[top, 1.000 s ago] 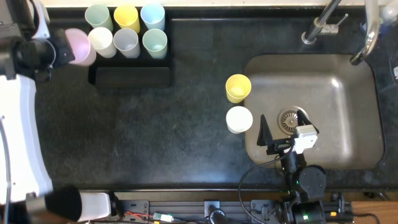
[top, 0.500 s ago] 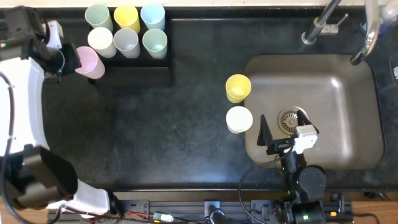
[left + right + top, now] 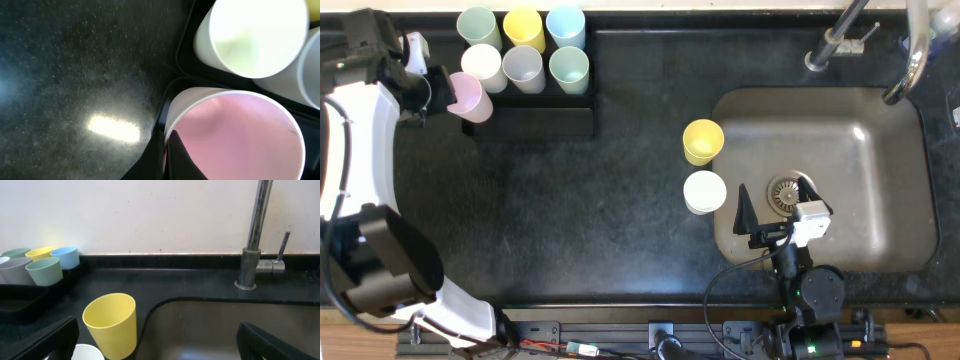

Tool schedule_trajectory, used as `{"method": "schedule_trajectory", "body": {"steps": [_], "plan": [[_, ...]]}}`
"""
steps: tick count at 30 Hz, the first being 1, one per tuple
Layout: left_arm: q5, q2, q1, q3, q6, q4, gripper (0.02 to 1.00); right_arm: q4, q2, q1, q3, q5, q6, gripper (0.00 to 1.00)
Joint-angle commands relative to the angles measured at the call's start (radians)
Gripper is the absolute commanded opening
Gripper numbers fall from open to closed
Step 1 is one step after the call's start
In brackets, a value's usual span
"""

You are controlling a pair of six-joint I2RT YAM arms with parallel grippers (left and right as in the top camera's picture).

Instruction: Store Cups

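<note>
Black countertop (image 3: 620, 230); left claw (image 3: 448, 95) pinches pink cup (image 3: 468, 97) by rim, beside black tray (image 3: 530, 124) corner, likely for slotting. Right claw (image 3: 752, 215) released, parked.

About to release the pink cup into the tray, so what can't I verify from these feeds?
- Pink cup base: the left wrist view looks into its mouth, so its own wall hides whether it is seated in the tray.
- Left gripper: its fingers are mostly cut off by the left wrist view's bottom edge.
- Loose white cup: cut off by the right wrist view's bottom edge.
</note>
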State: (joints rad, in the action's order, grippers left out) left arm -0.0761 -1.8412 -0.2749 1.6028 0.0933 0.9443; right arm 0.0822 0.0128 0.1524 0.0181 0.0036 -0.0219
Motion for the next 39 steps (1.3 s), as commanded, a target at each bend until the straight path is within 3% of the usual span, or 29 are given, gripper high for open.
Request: {"method": "schedule_trajectory", "body": {"steps": [1, 7, 14, 17, 20, 27, 33, 39], "plan": [[-0.017, -0.045, 0.012, -0.007, -0.014, -0.009, 0.038, -0.005, -0.009, 0.006, -0.013, -0.003, 0.003, 0.996], [-0.021, -0.086, 0.041, -0.007, -0.014, -0.036, 0.038, -0.005, -0.009, 0.006, -0.013, -0.003, 0.003, 0.996], [-0.015, -0.099, 0.056, -0.007, 0.012, -0.054, 0.137, -0.005, -0.009, 0.006, -0.013, -0.003, 0.003, 0.998], [-0.013, -0.099, 0.056, -0.007, 0.013, -0.053, 0.233, -0.005, -0.009, 0.006, -0.013, -0.003, 0.003, 0.996], [-0.013, -0.099, 0.056, -0.006, 0.013, -0.053, 0.389, -0.005, -0.009, 0.006, -0.013, -0.003, 0.003, 0.996], [0.037, -0.011, 0.062, 0.017, 0.066, -0.011, 0.814, -0.005, -0.009, 0.006, -0.013, -0.003, 0.003, 0.998], [0.098, 0.153, 0.126, 0.164, 0.114, 0.111, 0.932, -0.005, -0.009, 0.006, -0.013, -0.003, 0.003, 0.996], [0.198, 0.125, 0.369, 0.539, 0.188, 0.340, 1.000, -0.005, -0.009, 0.006, -0.013, -0.003, 0.003, 0.998]]}}
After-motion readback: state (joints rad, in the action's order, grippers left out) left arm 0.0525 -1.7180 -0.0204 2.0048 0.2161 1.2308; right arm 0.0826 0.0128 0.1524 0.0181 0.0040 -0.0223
